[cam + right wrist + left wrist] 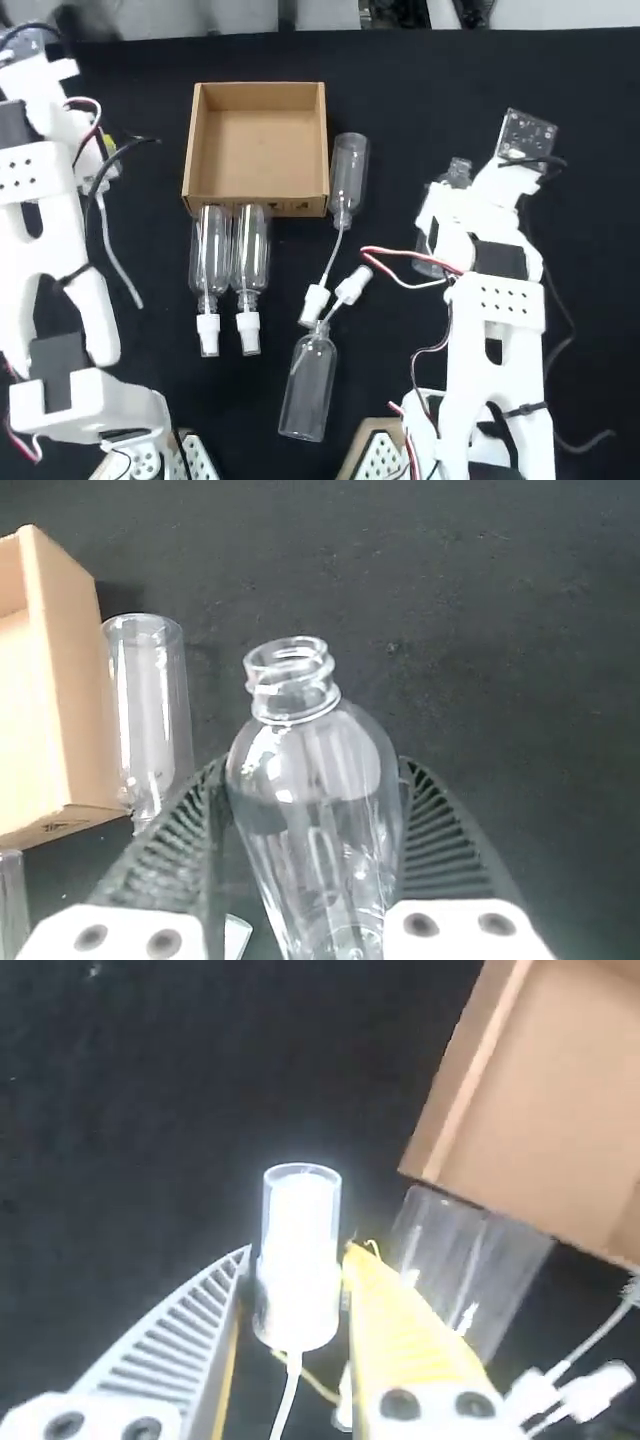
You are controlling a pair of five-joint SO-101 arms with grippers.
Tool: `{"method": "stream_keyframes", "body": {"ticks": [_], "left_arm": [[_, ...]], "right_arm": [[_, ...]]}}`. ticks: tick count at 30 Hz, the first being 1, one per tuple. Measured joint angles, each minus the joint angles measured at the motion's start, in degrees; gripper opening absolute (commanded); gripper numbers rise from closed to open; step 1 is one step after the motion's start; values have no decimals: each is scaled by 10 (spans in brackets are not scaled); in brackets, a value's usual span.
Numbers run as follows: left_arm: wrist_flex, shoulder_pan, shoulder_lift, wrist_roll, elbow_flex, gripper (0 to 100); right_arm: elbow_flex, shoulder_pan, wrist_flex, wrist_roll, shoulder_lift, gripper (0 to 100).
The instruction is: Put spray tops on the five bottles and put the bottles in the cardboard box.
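While two capped bottles [211, 255] lie just near-side of the box [257, 92] | left gripper [298, 1255] jaws pinch a top [300, 1210] | right gripper [312, 770] jaws pinch an open bottle [300, 680], neck free, likely for capping.

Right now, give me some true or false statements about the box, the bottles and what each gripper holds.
1. The box is empty. True.
2. The right gripper holds a bottle with a top on. False: its neck is open, with no top.
3. The left gripper holds a spray top. True.
4. Two bottles with tops lie inside the box. False: the two capped bottles lie on the table, outside the box.
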Motion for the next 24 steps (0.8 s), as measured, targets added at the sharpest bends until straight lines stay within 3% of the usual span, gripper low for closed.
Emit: {"method": "stream_keyframes", "body": {"ticks": [15, 24], "left_arm": [[3, 117, -105, 164, 0, 63], [-25, 150, -116, 213, 0, 29]], "right_arm": [[0, -19, 0, 0, 0, 82], [0, -21, 0, 0, 0, 82]]}}
